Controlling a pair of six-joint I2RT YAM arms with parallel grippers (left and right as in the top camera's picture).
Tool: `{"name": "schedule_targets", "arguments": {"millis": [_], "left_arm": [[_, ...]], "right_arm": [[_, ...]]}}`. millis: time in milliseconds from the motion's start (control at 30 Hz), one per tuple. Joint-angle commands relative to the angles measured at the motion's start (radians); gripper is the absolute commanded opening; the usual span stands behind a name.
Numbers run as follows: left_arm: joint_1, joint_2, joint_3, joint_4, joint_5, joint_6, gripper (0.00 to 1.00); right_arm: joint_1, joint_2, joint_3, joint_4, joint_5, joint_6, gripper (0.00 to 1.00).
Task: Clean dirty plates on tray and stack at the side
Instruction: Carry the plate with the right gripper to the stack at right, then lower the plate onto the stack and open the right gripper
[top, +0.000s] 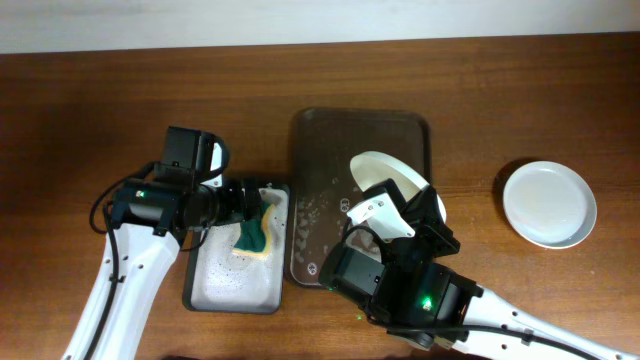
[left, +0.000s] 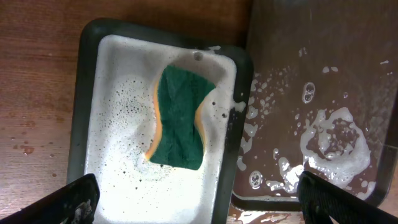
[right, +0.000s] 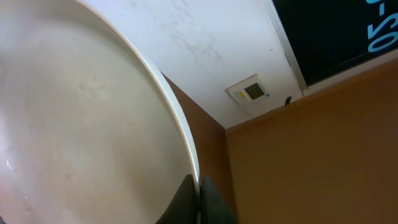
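My right gripper is shut on the rim of a white plate and holds it tilted on edge above the dark brown tray; the plate also shows in the overhead view. A second white plate lies on the table at the right. A third plate is not in view. My left gripper is open above the light grey tray, near the green-and-yellow sponge lying in foam. The brown tray carries soap suds.
The light grey soapy tray sits just left of the brown tray, nearly touching it. The right arm's body covers the brown tray's front right part. Bare wooden table lies around.
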Motion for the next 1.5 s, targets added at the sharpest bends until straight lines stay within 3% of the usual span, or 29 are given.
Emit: {"name": "schedule_targets", "arguments": {"millis": [0, 367, 433, 500, 567, 633, 700, 767, 833, 967, 1100, 1200, 1267, 1333, 1467], "left_arm": [[0.005, -0.006, 0.018, 0.002, 0.011, 0.005, 1.0], [0.005, -0.006, 0.018, 0.002, 0.011, 0.005, 1.0], [0.005, -0.006, 0.018, 0.002, 0.011, 0.005, 1.0], [0.005, -0.006, 0.018, 0.001, 0.011, 0.005, 1.0], [0.005, -0.006, 0.018, 0.002, 0.011, 0.005, 1.0], [0.005, -0.006, 0.018, 0.001, 0.011, 0.005, 1.0], [0.005, -0.006, 0.018, 0.002, 0.011, 0.005, 1.0], [0.005, -0.006, 0.018, 0.002, 0.011, 0.005, 1.0], [0.005, -0.006, 0.018, 0.002, 0.011, 0.005, 1.0], [0.005, -0.006, 0.018, 0.002, 0.011, 0.005, 1.0], [0.005, -0.006, 0.018, 0.001, 0.011, 0.005, 1.0], [0.005, -0.006, 0.018, 0.001, 0.011, 0.005, 1.0], [0.005, -0.006, 0.018, 0.001, 0.011, 0.005, 1.0], [0.005, -0.006, 0.018, 0.002, 0.011, 0.005, 1.0], [0.005, -0.006, 0.018, 0.001, 0.011, 0.005, 1.0]], "right_arm": [[0.007, -0.006, 0.026, -0.001, 0.042, 0.009, 0.04], [-0.003, -0.006, 0.026, 0.002, -0.078, 0.013, 0.04], [-0.039, -0.006, 0.026, 0.003, -0.063, 0.014, 0.04], [-0.098, -0.006, 0.026, 0.036, -0.22, 0.012, 0.04], [-0.161, -0.006, 0.026, -0.011, -0.169, 0.065, 0.04], [-0.191, -0.006, 0.031, 0.042, -0.317, 0.083, 0.04], [-0.223, -0.006, 0.031, 0.034, -0.303, 0.162, 0.04], [-0.24, 0.001, 0.03, 0.073, -0.525, 0.126, 0.04], [-0.304, 0.005, 0.03, 0.066, -0.71, 0.196, 0.04], [-0.62, 0.005, 0.035, 0.093, -1.094, 0.194, 0.04], [-1.188, 0.023, 0.036, 0.114, -1.532, 0.097, 0.04], [-1.568, 0.101, 0.036, 0.171, -1.613, 0.131, 0.04], [-1.739, 0.184, 0.036, 0.22, -1.609, 0.15, 0.04], [-1.855, 0.29, 0.036, 0.253, -1.577, 0.182, 0.04], [-1.922, 0.435, 0.036, 0.265, -1.518, 0.182, 0.04]]}}
